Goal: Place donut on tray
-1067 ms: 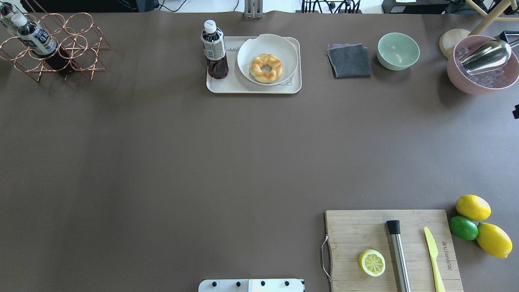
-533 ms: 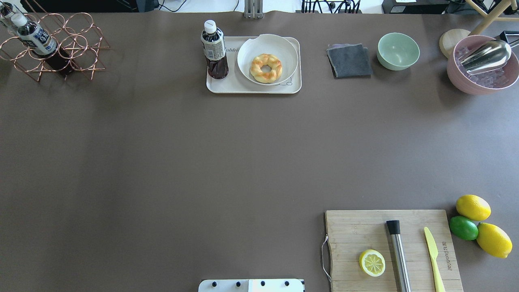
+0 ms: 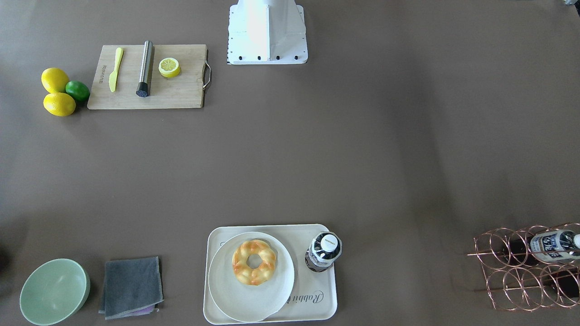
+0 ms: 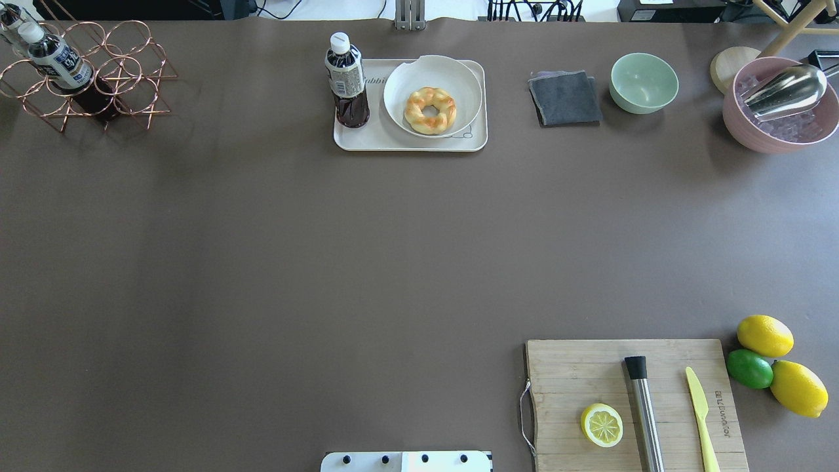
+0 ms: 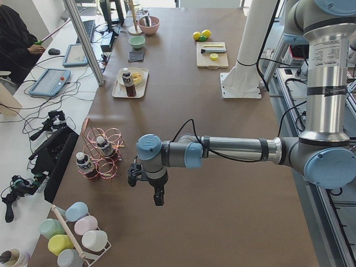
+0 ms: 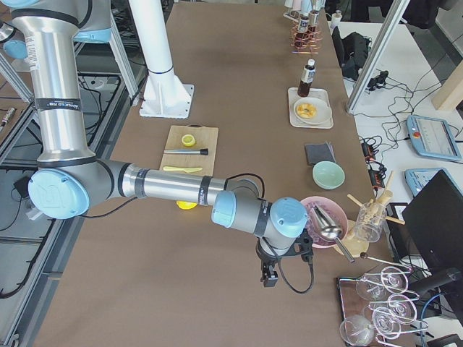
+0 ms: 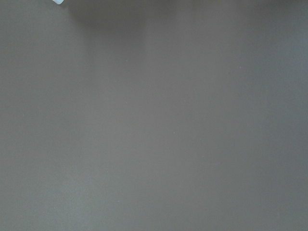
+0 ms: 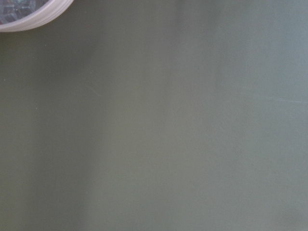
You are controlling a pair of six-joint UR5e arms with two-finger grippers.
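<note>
The donut (image 4: 430, 110), a braided golden ring, lies on a round off-white plate (image 4: 459, 78), and the plate rests on the cream tray (image 4: 367, 139) at the far middle of the table. The donut (image 3: 254, 262), the plate (image 3: 240, 299) and the tray (image 3: 317, 308) also show in the front view. My left gripper (image 5: 158, 197) hangs over bare table at the left end, far from the tray. My right gripper (image 6: 269, 278) hangs over bare table at the right end, near the pink bowl. Both show only in side views, so I cannot tell if they are open or shut.
A dark drink bottle (image 4: 346, 78) stands on the tray's left part. A copper bottle rack (image 4: 85, 75) is far left. A grey cloth (image 4: 565, 98), green bowl (image 4: 643, 82) and pink ice bowl (image 4: 780, 111) are far right. A cutting board (image 4: 577, 380) with a lemon half is near right.
</note>
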